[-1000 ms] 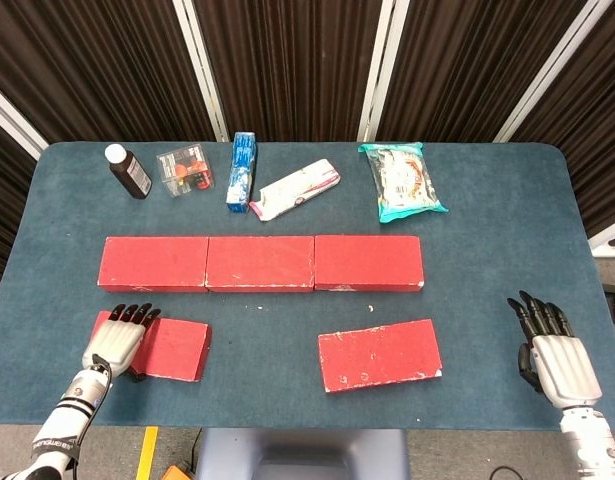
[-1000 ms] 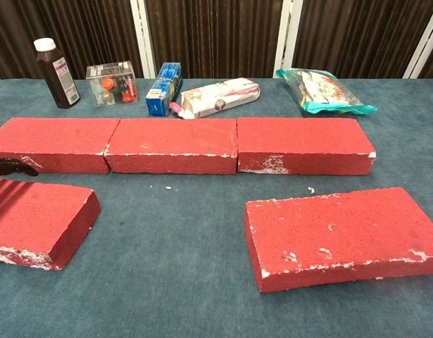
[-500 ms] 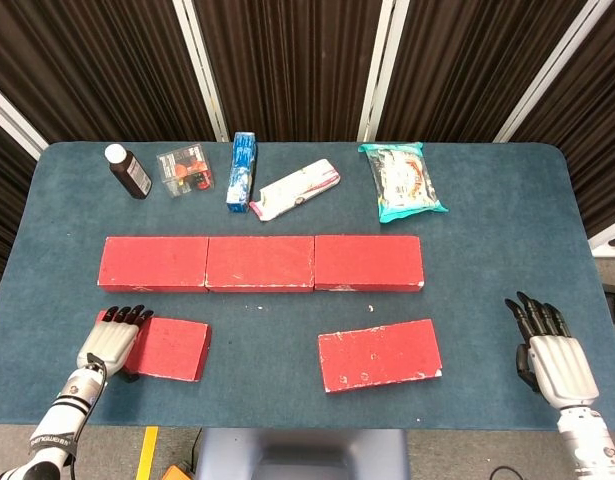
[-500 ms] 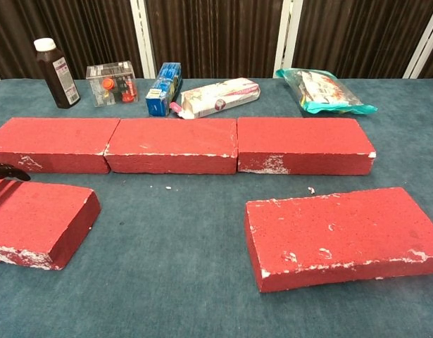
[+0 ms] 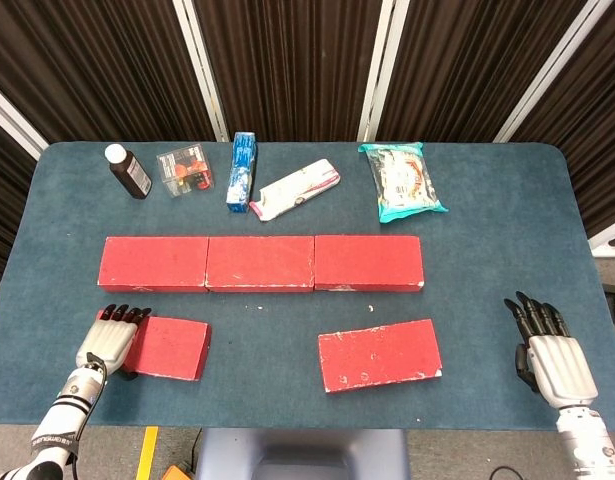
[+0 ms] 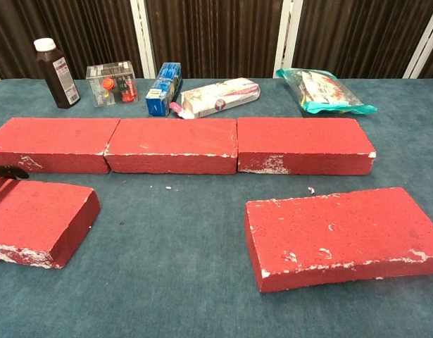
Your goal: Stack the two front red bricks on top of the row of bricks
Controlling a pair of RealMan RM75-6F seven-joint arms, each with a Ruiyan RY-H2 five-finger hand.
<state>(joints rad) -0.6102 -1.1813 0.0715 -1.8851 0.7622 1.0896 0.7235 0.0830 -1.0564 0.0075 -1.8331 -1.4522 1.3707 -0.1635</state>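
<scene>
Three red bricks form a row across the middle of the table. The front left red brick lies flat on the table. My left hand rests on that brick's left end with its fingers laid over the top; only a dark fingertip shows in the chest view. The front right red brick lies flat and slightly skewed. My right hand hangs open above the table, well to the right of that brick and touching nothing.
Along the back edge stand a brown bottle, a clear box, a blue carton, a white packet and a teal snack bag. Blue cloth covers the table.
My left hand has slid back toward the left end of the front left brick, covering less of its top. The right hand and bricks have barely moved.
</scene>
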